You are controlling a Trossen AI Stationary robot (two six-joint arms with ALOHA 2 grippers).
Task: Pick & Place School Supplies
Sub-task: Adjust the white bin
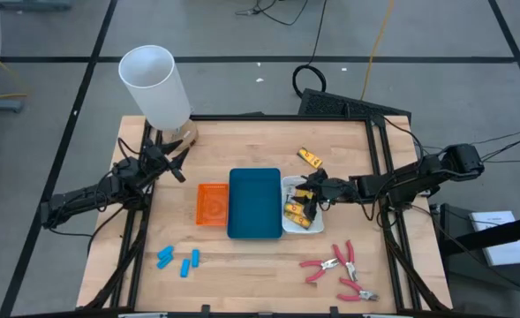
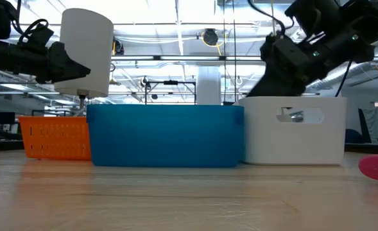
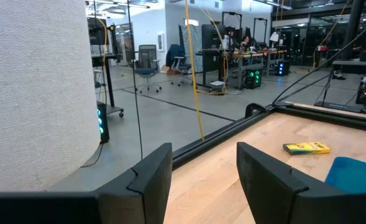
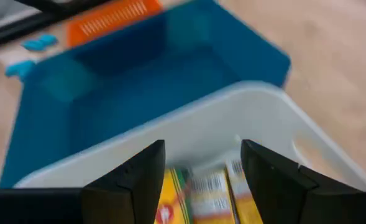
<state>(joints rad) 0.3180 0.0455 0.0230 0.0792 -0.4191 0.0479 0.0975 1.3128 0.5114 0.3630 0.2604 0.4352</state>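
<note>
1. High view: right hand point(image 1: 313, 198) hangs over the white tray point(image 1: 317, 224), fingers apart, nothing pinched; prob. just above the drop spot, since yellow packets point(image 1: 297, 210) lie in that tray; one more packet point(image 1: 309, 158) sits loose on the surface point(image 1: 268, 274) nr the far edge; blue tray point(image 1: 255, 203) looks bare, orange tray point(image 1: 212, 205) too; pliers point(image 1: 339, 269) at near right, light-blue pieces point(image 1: 179, 260) at near left, all outside any tray; left hand point(image 1: 169, 162) waits by the white cylinder point(image 1: 156, 87).
2. Low view: orange, blue, white trays side by side, walls hide contents; right arm above the white one.
3. Left wrist view: left fingers point(image 3: 148, 177) spread, empty; loose packet well ahead.
4. Right wrist view: right fingers point(image 4: 133, 180) spread; packets lie flat in the white tray beneath, blue tray beyond is empty.
</note>
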